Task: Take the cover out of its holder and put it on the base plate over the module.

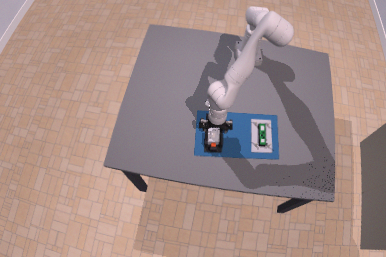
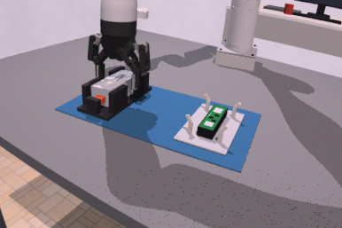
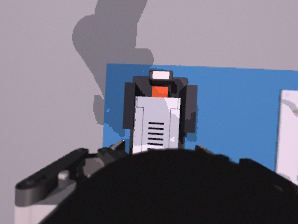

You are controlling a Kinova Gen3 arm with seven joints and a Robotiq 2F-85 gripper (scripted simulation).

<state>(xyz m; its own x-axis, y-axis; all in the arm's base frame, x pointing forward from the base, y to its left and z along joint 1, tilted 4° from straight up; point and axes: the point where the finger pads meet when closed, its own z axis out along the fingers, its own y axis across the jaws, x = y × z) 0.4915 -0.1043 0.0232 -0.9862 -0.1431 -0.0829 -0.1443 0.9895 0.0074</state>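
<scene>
Item: one light-grey slotted cover [image 1: 214, 135] [image 2: 106, 87] [image 3: 157, 117], with an orange part [image 1: 213, 145] [image 2: 102, 99] [image 3: 160, 91] at its end. Location: seated in a black holder [image 1: 213, 150] [image 2: 116, 100] [image 3: 191, 107], on the blue mat [image 1: 238, 140] [image 2: 156, 114] [image 3: 237, 105] upon the table [image 1: 160, 77] [image 2: 53, 68] [image 3: 40, 75].

Item: one gripper [image 1: 215, 125] [image 2: 117, 77], fingers spread wide, nothing between them that they grasp. Position: over the rear half of the cover, the half away from the orange part. Its fingers stand to either side, at the long walls; whether either touches a wall is hard to tell, the wrist view being largely blocked by the gripper's own body.

Relation of note: the cover's long axis runs crosswise to the line from finger to finger, so a closing would meet the two long side walls. The orange end points away from the arm's base. That alignment looks right for a grasp; the coming move probably calls for a little more descent, then a soft, even closing, the walls being thin.

Item: one green-topped module [image 1: 262, 134] [image 2: 213, 121], on a white base plate [image 1: 255, 146] [image 2: 221, 146] [image 3: 287, 145] with four upright prongs. Its long axis lies roughly parallel to the cover's, so the carry should need little turning.
</scene>
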